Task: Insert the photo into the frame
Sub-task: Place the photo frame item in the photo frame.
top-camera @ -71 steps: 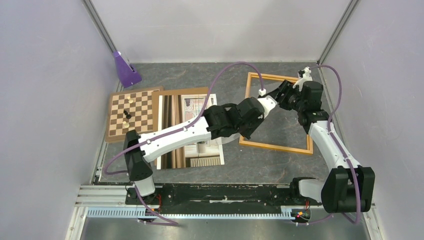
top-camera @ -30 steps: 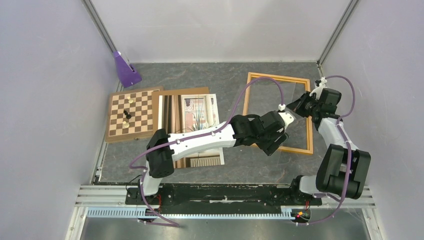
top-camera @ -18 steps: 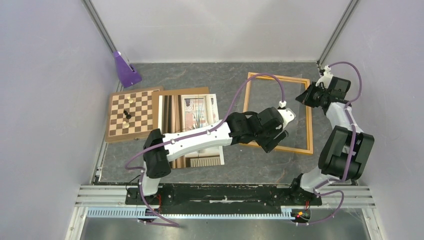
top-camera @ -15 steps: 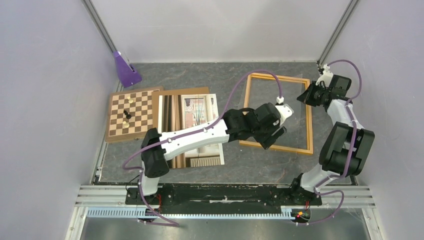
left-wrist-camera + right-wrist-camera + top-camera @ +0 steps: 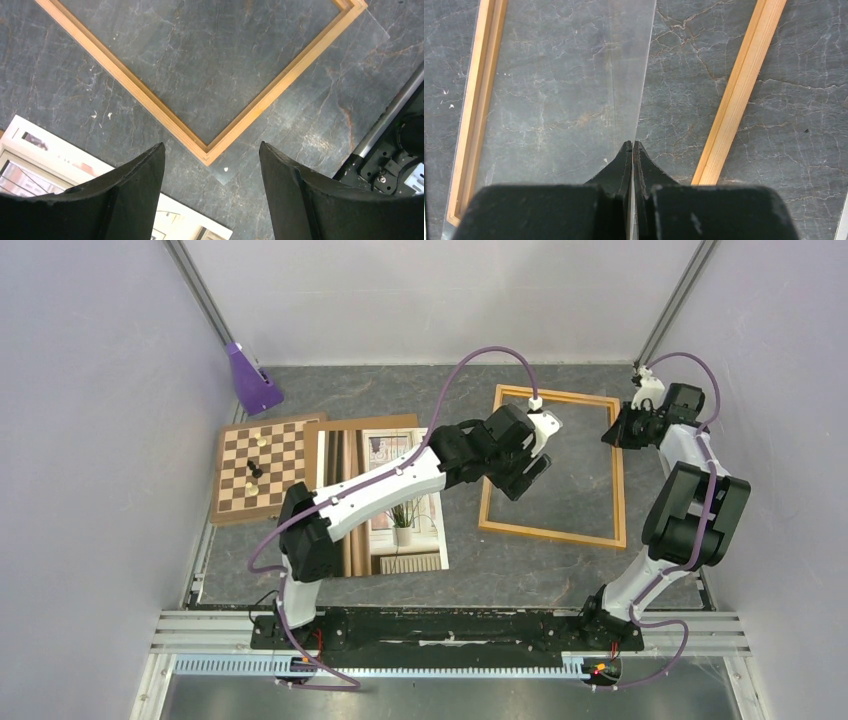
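The photo (image 5: 398,536) lies flat left of centre, partly under my left arm, and its white corner (image 5: 30,150) shows in the left wrist view. The frame (image 5: 550,532), an empty light-orange wooden rectangle, lies on the table at the right. My left gripper (image 5: 520,478) hovers open over the frame's left side. One frame corner (image 5: 207,152) sits between its fingers, with nothing held. My right gripper (image 5: 632,146) is at the frame's far right edge (image 5: 615,430). It is shut on the edge of a clear sheet (image 5: 564,85) that hangs tilted over the frame rails (image 5: 739,95).
A chessboard (image 5: 262,465) with a few pieces lies at the left, touching a brown board (image 5: 370,422) under the photo. A purple block (image 5: 250,380) stands at the back left. Walls close in on both sides. The arm bases and a rail run along the near edge.
My left arm has moved only a little, staying over the frame's left side, and its gripper has opened. The right gripper has moved down and toward the right wall and shut on the clear sheet's edge.
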Tool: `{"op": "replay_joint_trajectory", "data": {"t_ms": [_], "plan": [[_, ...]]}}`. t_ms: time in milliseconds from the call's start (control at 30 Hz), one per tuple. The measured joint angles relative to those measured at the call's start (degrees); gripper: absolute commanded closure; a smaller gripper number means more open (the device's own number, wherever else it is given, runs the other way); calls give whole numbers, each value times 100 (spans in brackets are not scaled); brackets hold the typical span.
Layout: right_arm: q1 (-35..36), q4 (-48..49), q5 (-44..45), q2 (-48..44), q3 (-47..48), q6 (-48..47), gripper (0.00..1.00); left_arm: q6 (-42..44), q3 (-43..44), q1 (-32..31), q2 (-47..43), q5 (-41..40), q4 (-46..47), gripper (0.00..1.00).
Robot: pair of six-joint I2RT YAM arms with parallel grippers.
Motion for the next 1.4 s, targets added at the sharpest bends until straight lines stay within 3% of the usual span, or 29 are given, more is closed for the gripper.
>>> {"op": "replay_joint_trajectory", "data": {"t_ms": [933,1400], "plan": [[-111,1156,-28,44,-175,826,100,229,251,387,341,376,-195,26],[-92,990,-24,498,247,688,100,350,254,387,341,387,-219,26]]}}
